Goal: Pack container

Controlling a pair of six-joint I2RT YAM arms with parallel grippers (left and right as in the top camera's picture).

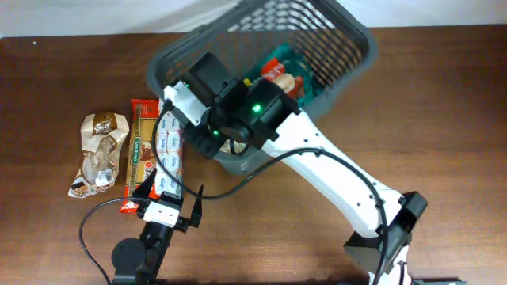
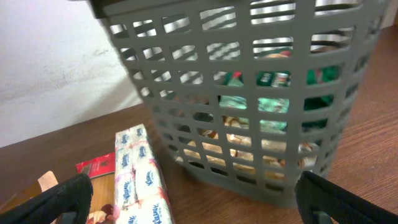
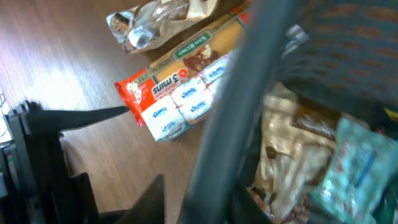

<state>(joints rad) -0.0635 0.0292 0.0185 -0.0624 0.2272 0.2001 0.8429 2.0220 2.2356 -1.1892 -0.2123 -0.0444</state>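
Observation:
The container [image 1: 358,32] is a dark grey lattice basket at the table's back centre, standing askew. Its slotted wall [image 2: 249,81] fills the left wrist view. My right gripper [image 1: 208,145] is at its near-left rim. In the right wrist view the blurred rim [image 3: 242,81] runs between the jaws, and the right gripper [image 3: 199,199] is shut on it. Inside lie a green packet [image 1: 281,71] and a beige bag [image 3: 292,155]. My left gripper [image 1: 173,198] stands open and empty near the front edge, just short of the tissue pack [image 1: 169,154].
Left of the basket lie a Kleenex tissue pack [image 2: 143,180], a long pasta box [image 1: 142,150] and a clear snack bag [image 1: 101,154], side by side on the brown wooden table. A black cable loops by the left arm's base [image 1: 127,253].

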